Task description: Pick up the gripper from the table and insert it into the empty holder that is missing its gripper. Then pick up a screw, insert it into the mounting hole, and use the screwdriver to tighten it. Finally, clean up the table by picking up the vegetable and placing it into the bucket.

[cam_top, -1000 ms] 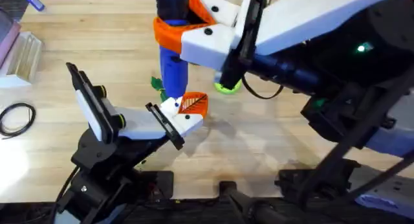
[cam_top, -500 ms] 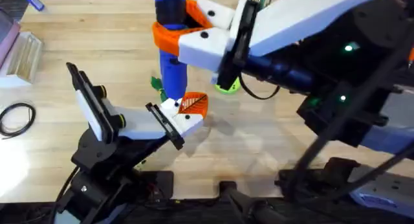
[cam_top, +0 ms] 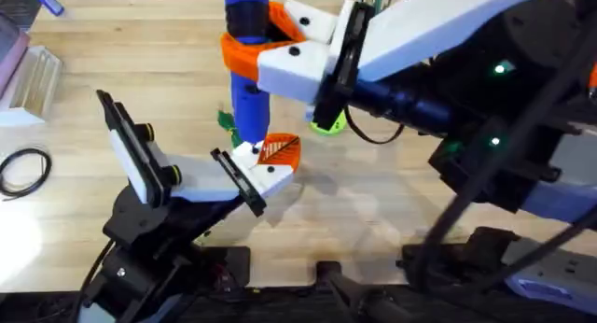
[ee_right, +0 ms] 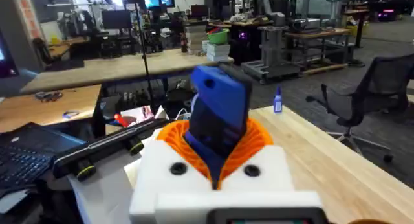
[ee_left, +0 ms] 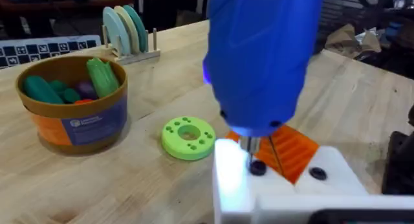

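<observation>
Screwdriver [cam_top: 248, 62] clamped in right fingers [ee_right: 220, 162]; left wrist view reveals bucket [ee_left: 72, 104]; left fingers' gap unclear.

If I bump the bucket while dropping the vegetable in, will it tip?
Probably not: the bucket looks squat and wide, and toy pieces already weigh it down. It may slide instead, since the wooden table looks smooth.

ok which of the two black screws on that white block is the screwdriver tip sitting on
The screw directly under the blue screwdriver, beside the orange ribbed gripper. The other screw sits apart from the tip, uncovered.
</observation>
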You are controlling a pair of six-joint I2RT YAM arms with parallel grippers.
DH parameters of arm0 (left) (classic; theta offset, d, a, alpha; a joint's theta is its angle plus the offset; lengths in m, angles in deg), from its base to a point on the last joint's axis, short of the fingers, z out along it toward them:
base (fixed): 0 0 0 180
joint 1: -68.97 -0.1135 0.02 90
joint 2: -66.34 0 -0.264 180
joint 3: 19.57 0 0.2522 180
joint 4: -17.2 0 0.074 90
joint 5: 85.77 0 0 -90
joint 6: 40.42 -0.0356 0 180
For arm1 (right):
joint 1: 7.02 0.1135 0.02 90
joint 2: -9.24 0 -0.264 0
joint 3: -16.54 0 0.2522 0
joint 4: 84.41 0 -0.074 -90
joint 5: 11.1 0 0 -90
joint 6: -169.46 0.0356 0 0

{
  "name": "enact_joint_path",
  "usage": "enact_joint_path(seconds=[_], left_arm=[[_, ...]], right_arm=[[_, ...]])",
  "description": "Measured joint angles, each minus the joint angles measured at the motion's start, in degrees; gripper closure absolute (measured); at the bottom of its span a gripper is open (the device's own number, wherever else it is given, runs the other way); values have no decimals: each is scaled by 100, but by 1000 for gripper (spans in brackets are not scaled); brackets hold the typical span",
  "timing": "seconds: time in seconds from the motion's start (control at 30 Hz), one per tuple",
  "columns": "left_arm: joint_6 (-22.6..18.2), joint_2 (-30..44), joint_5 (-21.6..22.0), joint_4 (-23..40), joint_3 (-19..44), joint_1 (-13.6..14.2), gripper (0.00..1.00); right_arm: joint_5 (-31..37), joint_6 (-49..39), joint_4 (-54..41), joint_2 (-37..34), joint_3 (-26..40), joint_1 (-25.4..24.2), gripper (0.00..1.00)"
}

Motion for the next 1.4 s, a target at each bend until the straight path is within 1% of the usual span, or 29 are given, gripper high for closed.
enact_joint_path(seconds=[0.23,1.4], left_arm=[[0,-1,1,0,0,-1,989],[6,7,-6,9,0,0,989]], right_arm=[[-17,15,2,177,0,-4,976],[24,41,-213,83,2,31,976]])
